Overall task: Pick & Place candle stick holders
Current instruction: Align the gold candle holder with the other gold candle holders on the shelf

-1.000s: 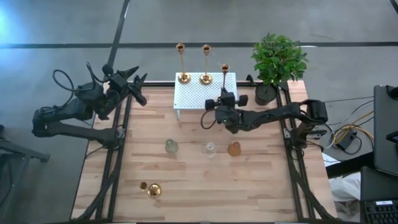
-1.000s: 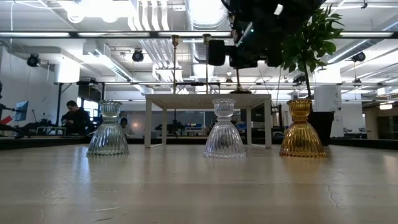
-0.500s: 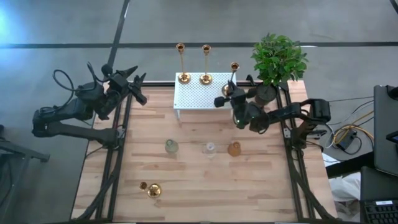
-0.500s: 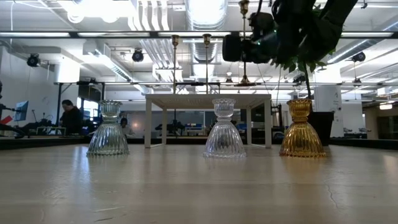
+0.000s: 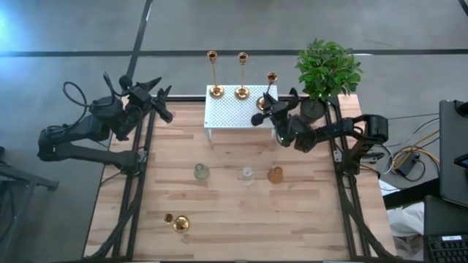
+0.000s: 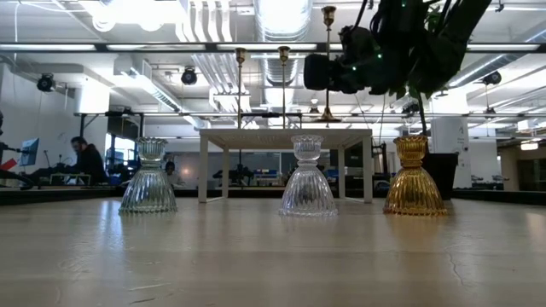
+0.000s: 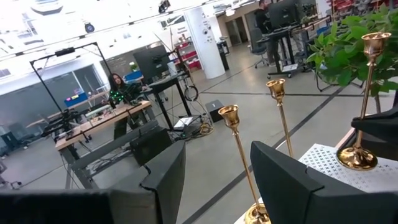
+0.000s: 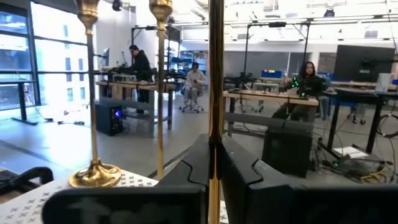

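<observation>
Right wrist view shows our right gripper [image 8: 214,163] pinching the third candle stick holder [image 8: 216,74] by its stem, over the white stand [image 5: 241,113] at its 2 o'clock corner; we'd lower it dead vertical, then release; left gripper [image 5: 162,102] waits half-spread at 9 o'clock.

From my station I see a white perforated stand [image 5: 238,109] at the far edge of the wooden table [image 5: 234,219], with a potted plant [image 5: 325,69] just beside it at the far right corner. Nearer the middle, three ribbed glass holders stand in a row: a greenish clear one [image 5: 201,172], a clear one [image 5: 247,175] and an amber one [image 5: 276,174], all upright and apart from each other. Off the table's right edge I make out cables [image 5: 409,161] and a dark laptop [image 5: 453,153]. In the room behind, a person [image 6: 85,158] sits at a desk.
</observation>
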`<state>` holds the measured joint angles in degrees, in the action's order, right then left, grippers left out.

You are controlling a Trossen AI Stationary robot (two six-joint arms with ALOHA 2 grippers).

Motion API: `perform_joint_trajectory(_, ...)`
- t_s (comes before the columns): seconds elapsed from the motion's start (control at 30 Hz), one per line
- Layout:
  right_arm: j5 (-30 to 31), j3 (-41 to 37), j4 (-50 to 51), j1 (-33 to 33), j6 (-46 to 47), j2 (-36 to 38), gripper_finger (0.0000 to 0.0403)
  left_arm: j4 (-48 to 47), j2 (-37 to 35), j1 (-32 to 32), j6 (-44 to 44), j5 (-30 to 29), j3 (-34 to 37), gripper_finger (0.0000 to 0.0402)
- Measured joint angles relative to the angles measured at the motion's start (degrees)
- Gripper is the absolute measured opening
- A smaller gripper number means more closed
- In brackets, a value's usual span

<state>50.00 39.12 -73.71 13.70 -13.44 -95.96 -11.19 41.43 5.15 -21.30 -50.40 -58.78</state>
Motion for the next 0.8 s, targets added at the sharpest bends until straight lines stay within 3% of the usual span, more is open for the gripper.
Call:
perform_joint_trajectory(0.4, -3.7, -0.6, 0.6, 3.5, 2.1, 0.0, 0.0011, -0.2, 0.0, 0.0, 0.0, -0.1, 0.0, 0.0187)
perform_joint_trajectory(0.8, -7.3, 0.4, 8.1, 7.0, 8.6, 0.0, 0.0011, -0.2, 0.0, 0.0, 0.0, -0.1, 0.0, 0.0187)
